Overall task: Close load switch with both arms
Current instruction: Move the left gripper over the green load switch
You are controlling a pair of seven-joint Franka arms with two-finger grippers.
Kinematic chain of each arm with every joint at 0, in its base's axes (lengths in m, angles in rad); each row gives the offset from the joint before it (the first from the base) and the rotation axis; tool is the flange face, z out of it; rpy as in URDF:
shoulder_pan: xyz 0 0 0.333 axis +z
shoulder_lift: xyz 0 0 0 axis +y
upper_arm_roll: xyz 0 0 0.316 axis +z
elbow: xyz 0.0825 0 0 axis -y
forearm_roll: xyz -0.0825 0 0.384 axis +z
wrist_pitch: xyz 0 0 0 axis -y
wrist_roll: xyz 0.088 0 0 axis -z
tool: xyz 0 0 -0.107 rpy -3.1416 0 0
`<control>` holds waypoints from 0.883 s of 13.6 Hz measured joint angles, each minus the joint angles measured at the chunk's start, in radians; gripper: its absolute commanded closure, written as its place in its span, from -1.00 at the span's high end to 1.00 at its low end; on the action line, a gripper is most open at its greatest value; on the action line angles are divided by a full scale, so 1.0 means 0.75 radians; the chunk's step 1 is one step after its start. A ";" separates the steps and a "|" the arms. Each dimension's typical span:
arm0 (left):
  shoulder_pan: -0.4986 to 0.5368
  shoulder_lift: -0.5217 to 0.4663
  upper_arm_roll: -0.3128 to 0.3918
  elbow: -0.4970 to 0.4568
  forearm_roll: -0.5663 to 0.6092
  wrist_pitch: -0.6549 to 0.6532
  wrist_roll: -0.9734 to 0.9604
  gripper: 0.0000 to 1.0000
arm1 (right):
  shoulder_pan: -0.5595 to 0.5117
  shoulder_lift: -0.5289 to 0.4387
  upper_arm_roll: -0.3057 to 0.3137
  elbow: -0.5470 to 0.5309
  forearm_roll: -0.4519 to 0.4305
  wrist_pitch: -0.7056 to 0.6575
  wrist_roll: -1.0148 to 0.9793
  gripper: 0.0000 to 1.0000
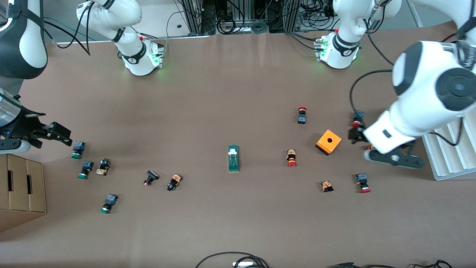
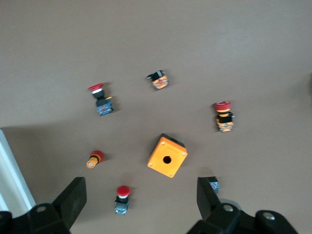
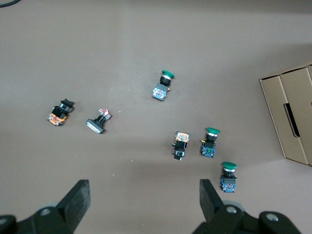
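From the front camera I see the load switch (image 1: 233, 158) lying alone near the middle of the table (image 1: 223, 93), a narrow dark-green block with its small white lever piece at the end farther from the camera; nothing touches it. Toward the left arm's end sit the orange box (image 1: 328, 142) with its round hole and several red-capped push buttons (image 1: 291, 158); toward the right arm's end lie the green-capped push buttons (image 1: 77, 149) and a cardboard box (image 1: 22, 190) at the table's edge. The left gripper (image 1: 362, 143) hangs over the buttons beside the orange box, the right gripper (image 1: 55, 136) over the table near the green-capped ones, both well apart from the switch. In the left wrist view the left gripper (image 2: 141, 197) has its fingers spread wide over the orange box (image 2: 167, 156), holding nothing. In the right wrist view the right gripper (image 3: 145, 201) is likewise spread and empty, above green-capped buttons (image 3: 227, 176) and the cardboard box (image 3: 290, 114).
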 measured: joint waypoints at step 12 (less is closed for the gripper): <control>-0.135 0.048 -0.014 0.000 0.013 0.164 -0.069 1.00 | 0.033 -0.001 0.002 0.002 0.000 0.002 0.001 1.00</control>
